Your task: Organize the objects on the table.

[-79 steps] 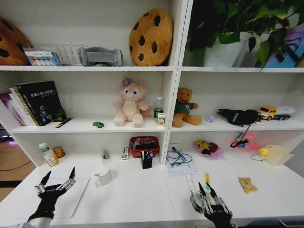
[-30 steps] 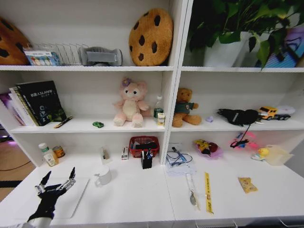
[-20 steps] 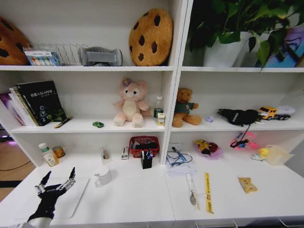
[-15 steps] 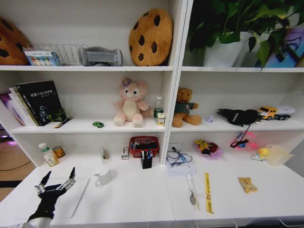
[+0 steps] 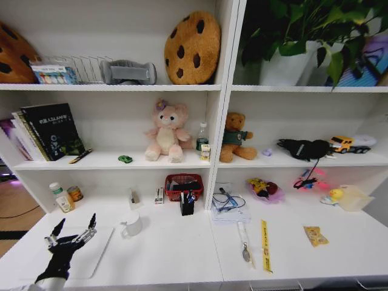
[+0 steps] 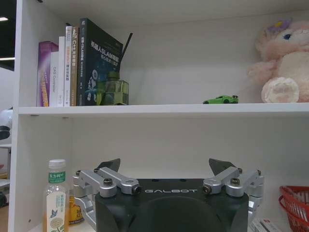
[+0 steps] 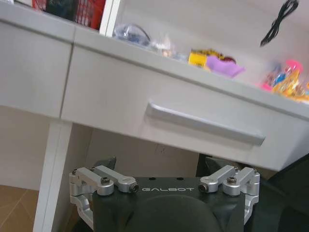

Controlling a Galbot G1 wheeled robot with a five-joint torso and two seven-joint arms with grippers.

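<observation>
A thin silver laptop (image 5: 91, 250) lies flat at the left front of the white table (image 5: 176, 248). My left gripper (image 5: 73, 233) hovers over its near corner, open and holding nothing; in the left wrist view the same gripper (image 6: 165, 166) faces the shelves. The tiny green toy car (image 5: 125, 159) (image 6: 220, 100) stands on the shelf above, beside the pink bear (image 5: 165, 132). A dark pen (image 5: 80, 156) lies on that shelf by the books. My right gripper (image 7: 160, 164) is open and empty, below the table's edge, facing a drawer with a silver bar handle (image 7: 205, 124).
A white mug (image 5: 131, 224), a black pen holder (image 5: 187, 204) and a red basket (image 5: 183, 185) stand mid-table. A spoon (image 5: 244, 245), a yellow strip (image 5: 265, 245) and a snack packet (image 5: 316, 236) lie to the right. Bottles (image 5: 60, 197) stand at the back left.
The right gripper, earlier above the spoon and yellow strip at the table's front edge, has dropped below the table and left the head view. The left arm has not moved.
</observation>
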